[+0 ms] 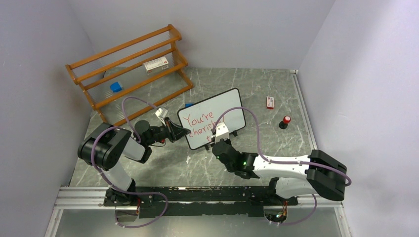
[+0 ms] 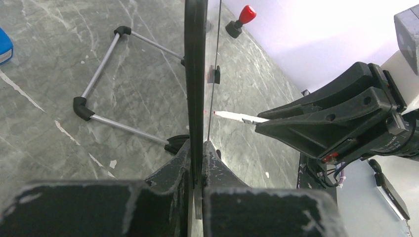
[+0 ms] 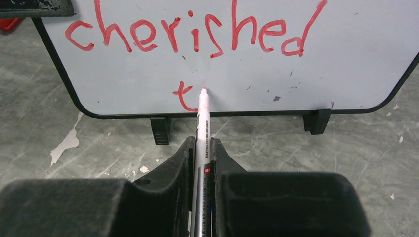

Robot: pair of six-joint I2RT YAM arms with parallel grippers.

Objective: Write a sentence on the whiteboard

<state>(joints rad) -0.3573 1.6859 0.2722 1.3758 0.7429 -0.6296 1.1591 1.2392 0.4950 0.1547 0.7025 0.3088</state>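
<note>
The right hand (image 1: 215, 140) hides part of the sentence (image 1: 197, 120) from above.

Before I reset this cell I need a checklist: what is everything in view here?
whiteboard: one, white with black frame, standing mid-table
sentence: red, on the whiteboard, reads "You're cherished t" so far
marker: one, white with red tip, tip by the "t", contact unclear
rack: one, brown wood, far left corner
label box: one, white and red, on a rack shelf
blue objects: two, one at the rack, one just behind the whiteboard
small box: one, red and white, right of the whiteboard
knob: one, red top on black base, right of the whiteboard
table: one, grey marbled
left gripper: black, shut on the whiteboard's edge
right gripper: black, shut on the marker
</note>
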